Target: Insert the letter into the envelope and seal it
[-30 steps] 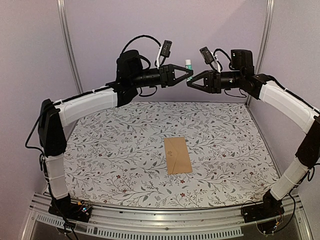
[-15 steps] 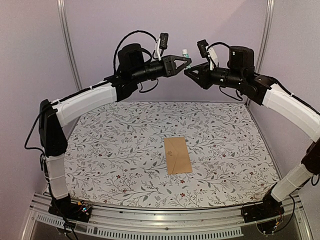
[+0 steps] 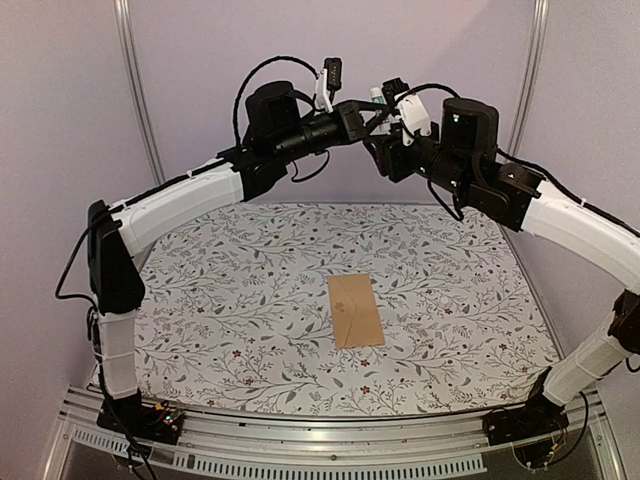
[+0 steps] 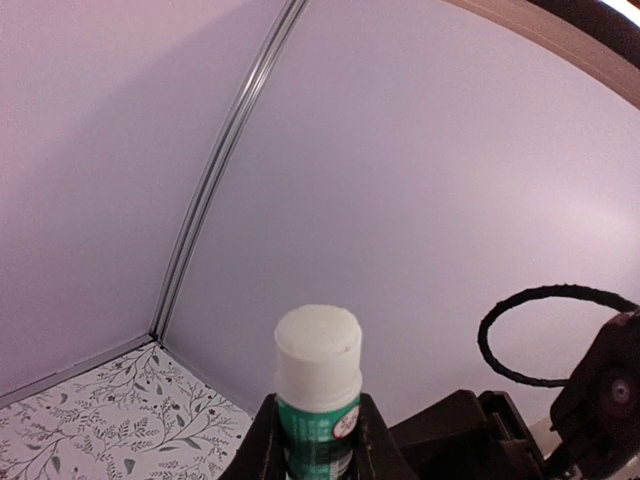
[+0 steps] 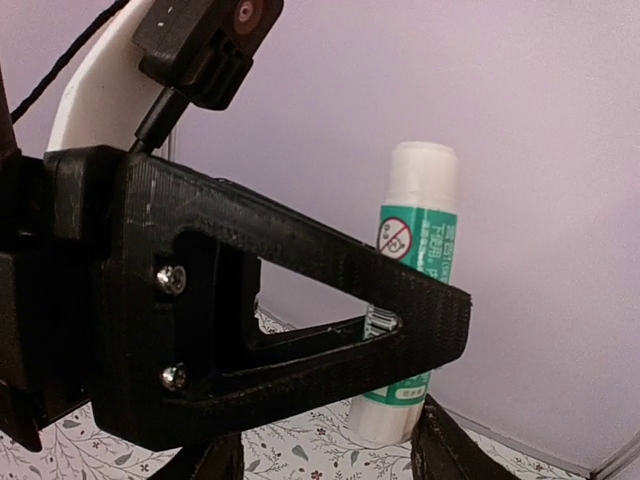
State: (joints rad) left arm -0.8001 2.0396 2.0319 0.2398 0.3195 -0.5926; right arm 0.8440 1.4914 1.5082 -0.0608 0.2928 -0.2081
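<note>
Holding a glue stick (image 4: 318, 385) by its green barrel, my left gripper (image 4: 318, 445) is clamping it high above the table (image 3: 230, 290). My right gripper (image 5: 325, 458) is hanging just beside that stick, fingers spread apart and grasping nothing. I am seeing the envelope (image 3: 355, 310) lying flat near the table's middle, well below both arms.

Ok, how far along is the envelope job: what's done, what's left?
Looks done: no letter shows on the table; the envelope lies flat alone, so the sheet is probably inside, unconfirmed. In hand: the left hand grips a glue stick up high, the right hand open beside it. Left: applying glue and pressing the envelope shut; I can't tell if it's sealed.
</note>
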